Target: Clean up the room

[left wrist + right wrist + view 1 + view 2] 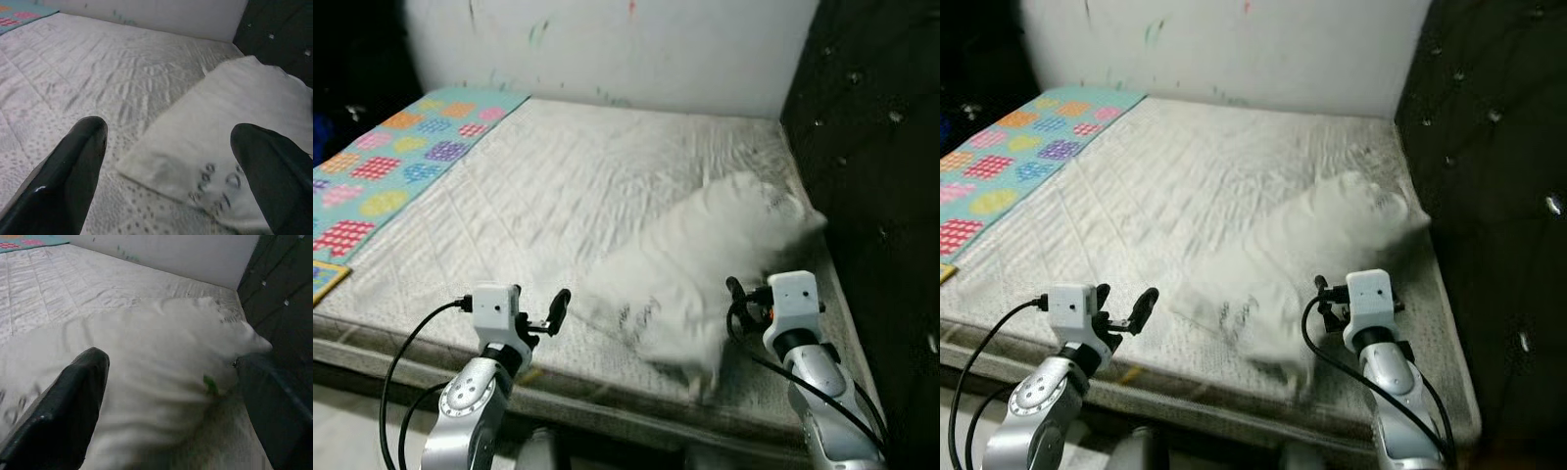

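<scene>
1. A white wall is running behind the bed, carrying faint green and red scribbles.
2. A dark tufted headboard is standing along the mattress's right side.
3. A bare quilted mattress is taking up most of the scene.
4. A teal mat with colourful patches is lying along its left edge.
5. Pale floor is showing below the near edge.

the mattress is showing a quilted, matt cloth surface with small stitched dots. the white pillow is looking like soft, smooth fabric, and the left gripper fingers are shining like glossy black plastic.
</scene>
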Robot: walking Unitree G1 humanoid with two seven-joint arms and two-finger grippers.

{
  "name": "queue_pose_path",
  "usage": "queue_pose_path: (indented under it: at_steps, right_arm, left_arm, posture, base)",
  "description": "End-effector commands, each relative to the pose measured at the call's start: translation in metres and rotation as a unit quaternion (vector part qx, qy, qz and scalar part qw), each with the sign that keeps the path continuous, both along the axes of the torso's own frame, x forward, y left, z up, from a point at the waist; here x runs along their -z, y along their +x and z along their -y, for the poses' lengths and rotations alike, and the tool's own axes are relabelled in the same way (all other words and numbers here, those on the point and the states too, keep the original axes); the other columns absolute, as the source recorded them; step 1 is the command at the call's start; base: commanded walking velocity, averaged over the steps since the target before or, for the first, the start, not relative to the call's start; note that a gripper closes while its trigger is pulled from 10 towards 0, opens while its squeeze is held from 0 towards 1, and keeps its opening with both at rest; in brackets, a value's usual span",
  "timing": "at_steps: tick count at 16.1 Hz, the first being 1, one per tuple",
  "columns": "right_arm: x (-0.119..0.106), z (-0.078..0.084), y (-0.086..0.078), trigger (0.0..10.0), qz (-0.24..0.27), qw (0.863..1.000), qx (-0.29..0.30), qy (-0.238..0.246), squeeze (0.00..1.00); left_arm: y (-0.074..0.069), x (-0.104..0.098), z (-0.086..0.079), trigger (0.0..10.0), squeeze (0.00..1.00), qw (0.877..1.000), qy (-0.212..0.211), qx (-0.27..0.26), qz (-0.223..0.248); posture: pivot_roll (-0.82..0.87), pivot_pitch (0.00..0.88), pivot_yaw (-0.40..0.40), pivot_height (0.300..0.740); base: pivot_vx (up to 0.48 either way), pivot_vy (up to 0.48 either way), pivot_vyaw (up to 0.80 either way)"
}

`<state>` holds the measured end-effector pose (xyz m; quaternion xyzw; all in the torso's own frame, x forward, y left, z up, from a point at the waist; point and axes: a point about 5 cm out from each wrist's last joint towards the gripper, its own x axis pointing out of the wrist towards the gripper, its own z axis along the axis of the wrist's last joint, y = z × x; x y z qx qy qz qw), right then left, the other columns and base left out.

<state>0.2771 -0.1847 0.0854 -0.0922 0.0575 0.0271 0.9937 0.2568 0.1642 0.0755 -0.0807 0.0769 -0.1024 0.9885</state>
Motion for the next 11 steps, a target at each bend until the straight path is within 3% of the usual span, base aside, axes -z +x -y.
queue_pose_path:
  at_steps: [1,11]
  right_arm:
    - [-0.0028,0.0003,0.0002,10.0,0.007,1.000,-0.002,-0.001,0.00]
    - [-0.0021,0.0006,0.0003,10.0,0.009,1.000,-0.007,-0.009,0.00]
  left_arm:
    - [0.0014,-0.0028,-0.0011,10.0,0.00,1.000,0.005,-0.004,0.003]
    - [-0.0009,-0.0070,-0.0009,10.0,0.00,1.000,0.000,0.006,0.024]
  posture:
    - [-0.18,0.000,0.023,0.617]
    - [-0.18,0.000,0.023,0.617]
  base:
    - [0.000,0.000,0.00]
    - [0.000,0.000,0.00]
